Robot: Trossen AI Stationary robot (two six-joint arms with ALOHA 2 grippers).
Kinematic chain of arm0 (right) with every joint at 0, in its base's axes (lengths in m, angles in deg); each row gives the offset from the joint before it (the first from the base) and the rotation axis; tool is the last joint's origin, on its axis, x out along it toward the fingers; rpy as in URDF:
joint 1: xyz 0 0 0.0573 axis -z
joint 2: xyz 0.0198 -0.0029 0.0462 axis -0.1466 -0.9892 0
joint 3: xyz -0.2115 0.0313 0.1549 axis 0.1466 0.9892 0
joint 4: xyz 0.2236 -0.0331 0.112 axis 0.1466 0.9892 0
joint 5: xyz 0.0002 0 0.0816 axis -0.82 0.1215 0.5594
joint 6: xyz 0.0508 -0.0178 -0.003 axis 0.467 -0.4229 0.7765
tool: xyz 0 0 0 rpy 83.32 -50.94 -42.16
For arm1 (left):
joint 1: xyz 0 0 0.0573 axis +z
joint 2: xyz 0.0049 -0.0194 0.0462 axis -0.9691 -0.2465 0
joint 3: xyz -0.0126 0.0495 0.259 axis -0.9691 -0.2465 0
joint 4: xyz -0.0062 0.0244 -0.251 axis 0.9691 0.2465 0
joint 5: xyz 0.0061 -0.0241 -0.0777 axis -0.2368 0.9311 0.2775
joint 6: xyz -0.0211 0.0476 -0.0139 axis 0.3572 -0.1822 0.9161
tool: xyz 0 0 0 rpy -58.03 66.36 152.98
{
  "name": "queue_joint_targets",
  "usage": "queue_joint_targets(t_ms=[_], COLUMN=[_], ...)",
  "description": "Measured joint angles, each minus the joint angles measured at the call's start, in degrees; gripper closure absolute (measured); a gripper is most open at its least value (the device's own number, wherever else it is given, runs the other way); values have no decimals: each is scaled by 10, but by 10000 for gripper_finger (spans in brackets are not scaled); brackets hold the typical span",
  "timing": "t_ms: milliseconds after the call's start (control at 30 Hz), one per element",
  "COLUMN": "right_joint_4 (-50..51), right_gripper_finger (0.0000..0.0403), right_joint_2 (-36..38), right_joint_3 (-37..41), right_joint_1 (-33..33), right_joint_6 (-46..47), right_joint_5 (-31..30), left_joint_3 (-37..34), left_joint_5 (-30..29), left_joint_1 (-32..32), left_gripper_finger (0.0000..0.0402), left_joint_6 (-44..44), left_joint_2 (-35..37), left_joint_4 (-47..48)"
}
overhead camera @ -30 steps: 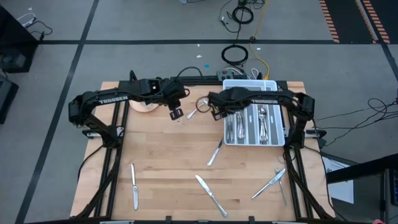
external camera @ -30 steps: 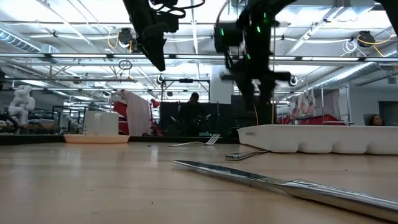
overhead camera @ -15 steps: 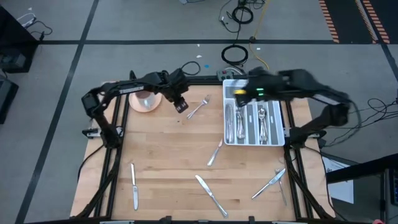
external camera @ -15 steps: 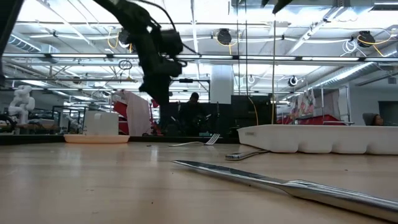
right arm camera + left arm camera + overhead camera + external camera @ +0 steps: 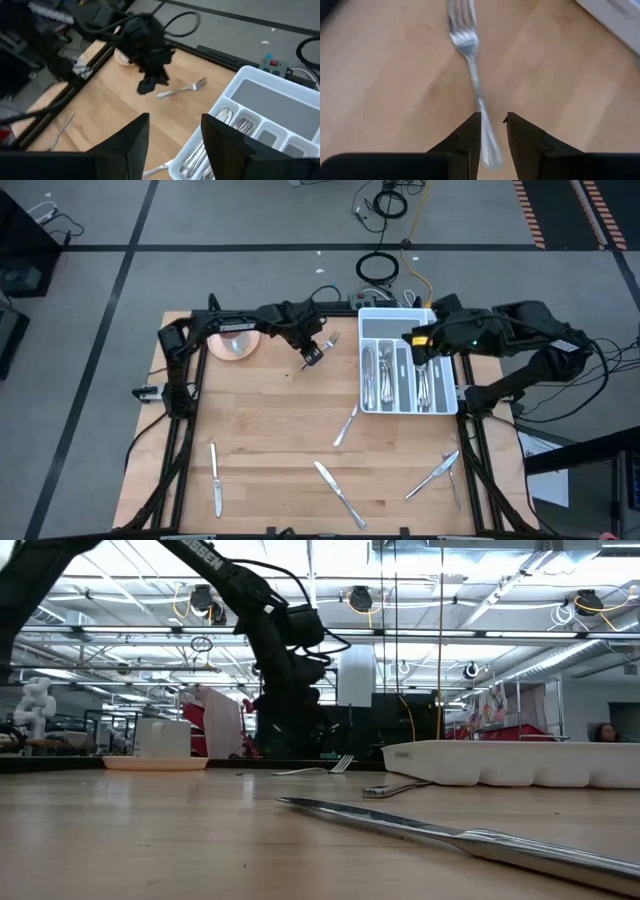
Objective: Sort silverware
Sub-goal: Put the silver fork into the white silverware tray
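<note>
A silver fork [image 5: 326, 346] lies flat on the wood near the table's far edge, left of the white tray [image 5: 400, 314]. My left gripper [image 5: 313, 357] is low over the fork's handle end. In the left wrist view it is open [image 5: 493, 119], a finger on each side of the fork's handle [image 5: 479, 100], with the tines [image 5: 461, 27] beyond. My right gripper [image 5: 418, 352] hangs open [image 5: 172, 125] high above the tray, which holds several pieces. More silverware lies on the near half: a knife [image 5: 215, 478], a knife [image 5: 338, 492] and a piece [image 5: 346, 425].
A pink plate with a cup on it sits at the far left, behind my left arm. Two more pieces [image 5: 435, 475] lie near the table's right near corner. In the low view a knife [image 5: 450, 835] lies close in front, with the tray [image 5: 500, 760] behind it.
My left gripper has moved toward the table's right and come down to the fork's handle end. My right gripper has swung from beside the fork toward the right, over the tray, and has risen out of the low view. The fork has stayed where it was.
</note>
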Motion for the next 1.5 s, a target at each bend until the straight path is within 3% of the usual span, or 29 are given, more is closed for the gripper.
queue_joint_targets(t_ms=[67,400,667,867,1000,1133,1333,1500], right_joint_4=[0,6,6,6,6,5,5,5], right_gripper_finger=[231,231,231,232,232,232,232,232], right_joint_2=[-5,-12,-12,-12,-12,-12,-12,-12], right_joint_3=[0,0,0,0,0,0,0,0], right_joint_1=[-10,-46,-53,-52,-52,-52,-52,-52], right_joint_6=[-13,-41,-53,-67,-68,-68,-72,-82], right_joint_5=[0,0,0,-1,-3,-3,-4,-4], left_joint_3=[16,58,58,58,58,58,58,59], left_joint_5=[-23,-29,-58,-41,-74,-105,-98,-93], left_joint_1=[-2,0,2,-7,-20,-26,-29,-36], left_gripper_finger=[292,222,217,217,219,252,380,397], left_joint_6=[-2,43,45,45,41,60,58,60], left_joint_2=[-17,-76,-95,-119,-121,-121,-121,-118], left_joint_4=[3,3,2,4,3,12,18,28])
